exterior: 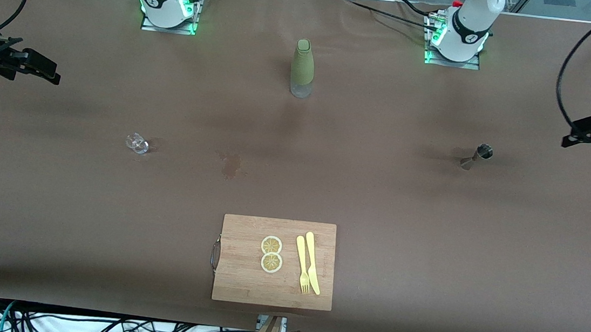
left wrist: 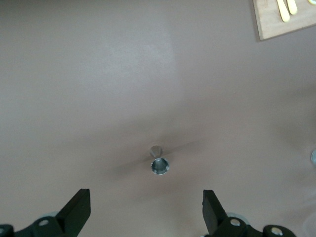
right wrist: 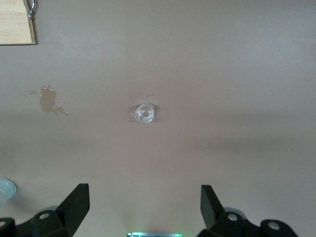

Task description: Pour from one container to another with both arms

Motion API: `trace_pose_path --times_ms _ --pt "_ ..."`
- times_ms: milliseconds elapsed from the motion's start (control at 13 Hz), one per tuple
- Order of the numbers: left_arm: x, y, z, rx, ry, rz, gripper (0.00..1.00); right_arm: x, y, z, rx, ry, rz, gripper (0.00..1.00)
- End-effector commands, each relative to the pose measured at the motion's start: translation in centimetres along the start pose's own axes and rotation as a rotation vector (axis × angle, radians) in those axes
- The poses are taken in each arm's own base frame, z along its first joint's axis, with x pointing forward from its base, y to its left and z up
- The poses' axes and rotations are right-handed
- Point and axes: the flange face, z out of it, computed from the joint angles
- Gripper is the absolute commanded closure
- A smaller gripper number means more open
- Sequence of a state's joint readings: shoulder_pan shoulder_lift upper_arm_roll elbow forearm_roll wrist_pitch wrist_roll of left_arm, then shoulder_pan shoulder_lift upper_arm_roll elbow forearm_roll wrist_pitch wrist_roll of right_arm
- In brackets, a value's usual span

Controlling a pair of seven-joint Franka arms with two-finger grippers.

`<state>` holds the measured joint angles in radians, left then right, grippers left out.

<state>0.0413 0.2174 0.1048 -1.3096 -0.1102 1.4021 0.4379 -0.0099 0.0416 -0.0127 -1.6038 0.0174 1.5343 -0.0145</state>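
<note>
On brown table (exterior: 429, 244): small wet stain (exterior: 230, 165)

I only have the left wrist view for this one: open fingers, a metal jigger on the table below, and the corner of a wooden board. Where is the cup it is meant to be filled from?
Observer: The glass cup stands toward the right arm's end of the table, far apart from the jigger.
Operator: Does the right arm have it?
Observer: No. The right gripper hangs open in the air at that end, holding nothing, just as the left gripper does at its own end.
Operator: Anything between the two vessels?
Observer: A wet patch marks the table between them, closer to the cup.
</note>
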Motion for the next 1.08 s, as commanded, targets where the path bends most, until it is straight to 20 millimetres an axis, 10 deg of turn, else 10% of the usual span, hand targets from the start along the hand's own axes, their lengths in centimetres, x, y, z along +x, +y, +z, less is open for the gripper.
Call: trace_pose_path --times_ms 0,1000 --pt "-1.0 -2.7 0.1 -0.051 0.020 0.114 0.00 -0.1 0.2 -0.6 0.011 -0.002 -0.010 0.00" --pt "-5.4 -12.6 9.6 -0.329 0.136 0.617 0.00 -0.1 0.9 -0.4 0.012 -0.006 0.002 0.00"
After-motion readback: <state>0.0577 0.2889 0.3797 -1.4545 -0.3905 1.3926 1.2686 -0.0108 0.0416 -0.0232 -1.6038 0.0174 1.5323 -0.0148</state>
